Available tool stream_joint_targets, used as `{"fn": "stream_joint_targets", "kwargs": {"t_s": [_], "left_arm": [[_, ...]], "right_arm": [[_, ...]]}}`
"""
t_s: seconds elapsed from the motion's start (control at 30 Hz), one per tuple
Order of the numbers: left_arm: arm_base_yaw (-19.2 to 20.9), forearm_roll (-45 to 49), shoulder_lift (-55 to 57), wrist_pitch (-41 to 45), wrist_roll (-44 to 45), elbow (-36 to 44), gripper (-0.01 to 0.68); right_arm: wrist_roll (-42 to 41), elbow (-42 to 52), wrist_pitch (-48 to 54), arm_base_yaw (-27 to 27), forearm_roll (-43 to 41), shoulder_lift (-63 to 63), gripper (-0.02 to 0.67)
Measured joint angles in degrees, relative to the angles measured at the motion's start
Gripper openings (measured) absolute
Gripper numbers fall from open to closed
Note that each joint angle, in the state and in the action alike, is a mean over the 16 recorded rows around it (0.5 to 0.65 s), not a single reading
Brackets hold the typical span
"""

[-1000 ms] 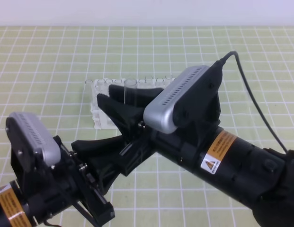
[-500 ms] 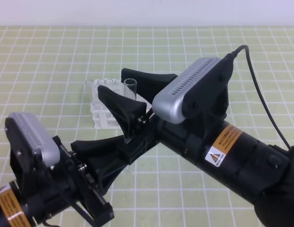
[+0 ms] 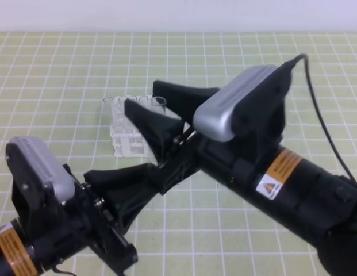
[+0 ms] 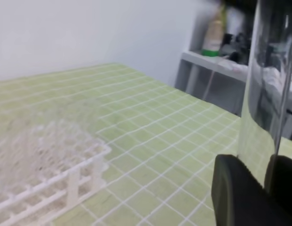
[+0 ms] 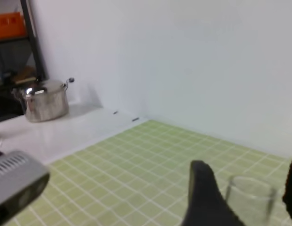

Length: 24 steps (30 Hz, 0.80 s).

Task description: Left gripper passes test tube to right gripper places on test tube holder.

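Observation:
The test tube (image 4: 265, 84) stands upright, clear and nearly see-through, with my left gripper (image 4: 265, 186) shut on its lower part. In the high view the left gripper (image 3: 149, 179) reaches up from the lower left. The tube's rim (image 3: 159, 103) shows faintly between the spread fingers of my right gripper (image 3: 145, 96). In the right wrist view the tube's top (image 5: 249, 200) sits in the gap of the open right gripper (image 5: 247, 176), apart from the left finger (image 5: 207, 197). The white test tube holder (image 3: 123, 141) stands behind the grippers; in the left wrist view the holder (image 4: 47, 155) is at the lower left.
A green grid mat (image 3: 63, 69) covers the table. The right camera's black cable (image 3: 319, 109) arcs above that arm. A shelf with bottles (image 4: 216, 52) lies beyond the mat's edge. A steel pot (image 5: 42, 101) sits on a white counter beside the mat.
The right gripper has spread its fingers wider and shifted up and to the right around the tube's top. The left gripper has stayed in place, still holding the tube.

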Motion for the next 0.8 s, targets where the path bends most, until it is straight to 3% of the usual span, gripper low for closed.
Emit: {"fn": "stream_joint_targets", "kwargs": {"t_s": [0.57,0.8], "left_arm": [[0.0,-2.2,0.1,-0.6,1.2,0.0,0.046],[0.0,-2.2,0.1,-0.8,1.2,0.0,0.052]], "right_arm": [[2.4,0.0,0.7,0.0,-0.2,-0.9,0.296],[3.8,0.0,0.7,0.0,-0.9,-0.9,0.224]]}}
